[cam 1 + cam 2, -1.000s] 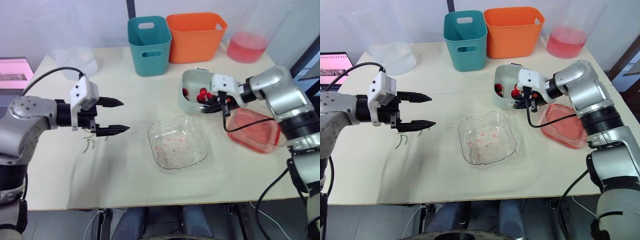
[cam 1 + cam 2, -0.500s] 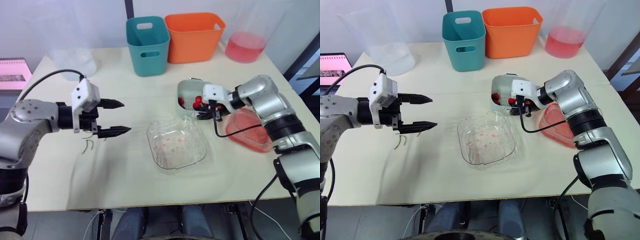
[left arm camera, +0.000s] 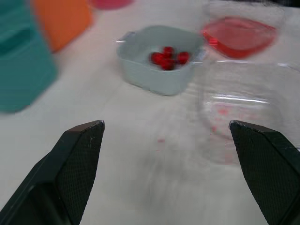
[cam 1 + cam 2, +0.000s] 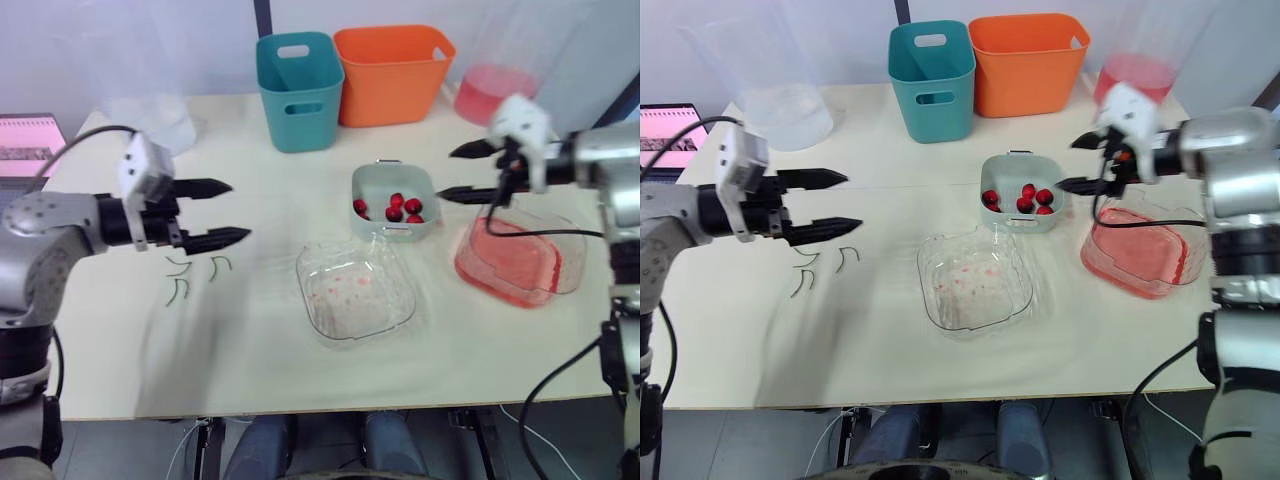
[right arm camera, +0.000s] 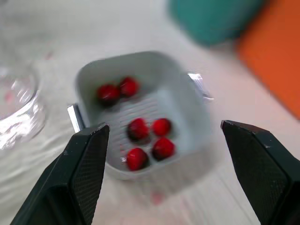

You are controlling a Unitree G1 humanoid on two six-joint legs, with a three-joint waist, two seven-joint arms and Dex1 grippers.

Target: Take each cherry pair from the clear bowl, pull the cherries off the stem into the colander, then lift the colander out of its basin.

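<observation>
Cherries (image 5: pixel 138 128) lie loose in the grey-green colander (image 4: pixel 378 178), which stands on the desk (image 4: pixel 200 350) just behind the clear bowl (image 4: pixel 355 295) and beside the red basin (image 4: pixel 515 290), apart from it. The right gripper (image 4: pixel 446 175) hangs in the air over the gap between colander and basin, fingers spread wide and holding nothing. The left gripper (image 4: pixel 238 208) hovers well away on the other side of the desk, above the discarded stems (image 4: pixel 178 290), its fingers likewise apart and empty.

With the bowl empty and the colander out of the basin, the task looks all but complete. The move in hand appears to be drawing the right arm clear. Done well, that means going up and back rather than sideways, so the lower finger misses the colander's handle and the basin's rim, where pink liquid could slop out. The cable (image 4: pixel 520 233) draped over the basin also wants watching.

By count there are six cherries in the colander, three green stems on the desk, one empty bowl flecked with pink and one basin. At the back stand one teal bin (image 4: pixel 298 95), one orange bin (image 4: pixel 392 75) and one clear tub (image 4: pixel 495 95) of pink liquid.
</observation>
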